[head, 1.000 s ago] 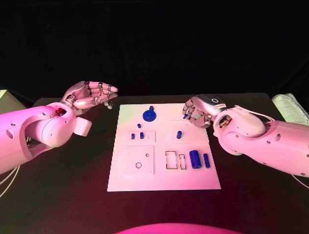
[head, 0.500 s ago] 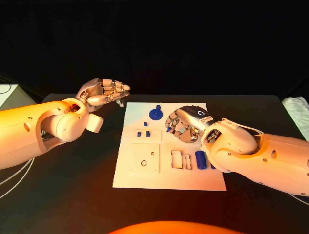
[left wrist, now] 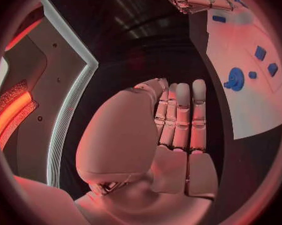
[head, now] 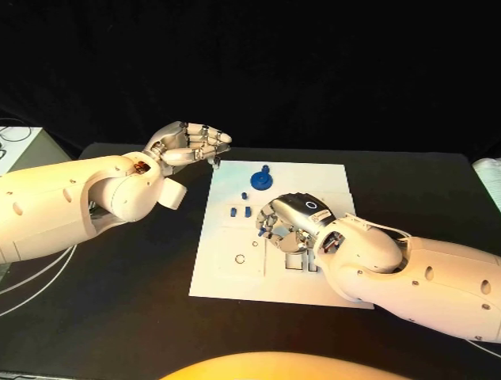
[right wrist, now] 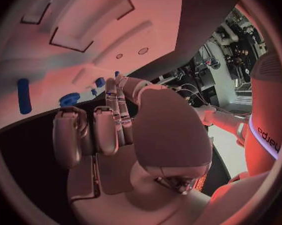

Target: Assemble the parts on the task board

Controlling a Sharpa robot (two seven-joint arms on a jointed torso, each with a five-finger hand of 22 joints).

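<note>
Item, nearest: right hand point(head: 286, 224), over the middle of the task board point(head: 324, 178) with fingers curled downward; the head view shows a small blue peg held at the fingertips. Item, task board: white plate at table centre, bearing outlined recesses and a round hole point(head: 240, 257) at about 8 o'clock of the right hand. Item, parts: small blue pegs point(head: 239, 211) at 10 o'clock of the right hand; a blue disc with knob point(head: 259, 181) at 11 o'clock, toward the board's far edge. Item, farthest: left hand point(head: 191, 145), off the board's far-left corner at 10 o'clock, raised, fingers curled in together on nothing. Handling note, as judgement: the step appears to be carrying the held blue peg to the small hole in the plate; descend squarely, keep hold of the peg, avoid nudging the neighbouring pegs. Markings: "sharpa" lettering in the right wrist view; none legible on the board.
</note>
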